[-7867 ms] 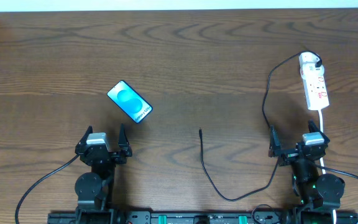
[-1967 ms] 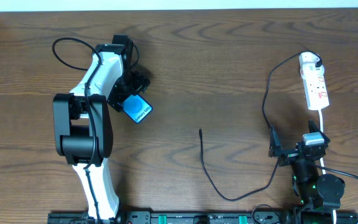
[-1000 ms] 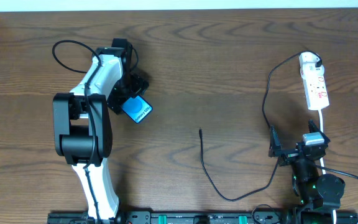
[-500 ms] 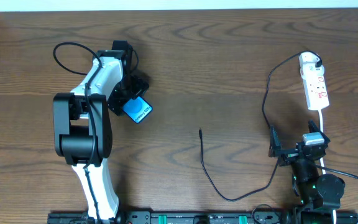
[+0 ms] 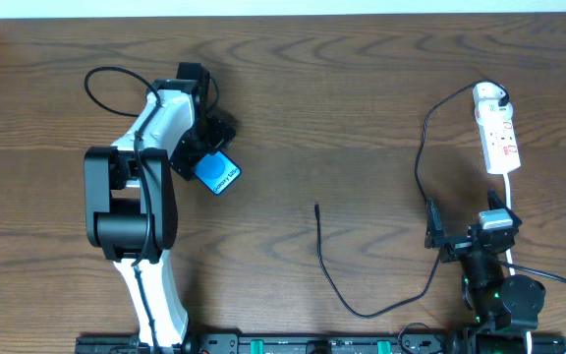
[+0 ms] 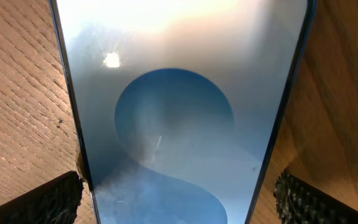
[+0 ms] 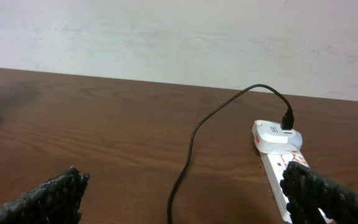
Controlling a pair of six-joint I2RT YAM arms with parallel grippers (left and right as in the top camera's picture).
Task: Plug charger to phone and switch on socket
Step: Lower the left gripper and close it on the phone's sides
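left fingers: one each side of the phone, just beside its long edges, cannot tell if gripping | right fingers: spread wide, empty, by the socket's cord at the near right edge | phone: flat, screen up, diagonal, left half of desk | charger: plug tip loose mid-desk, cable loops to the white adapter on the socket, far right

Looks like a robotics lab: bare wooden table against plain white wall.
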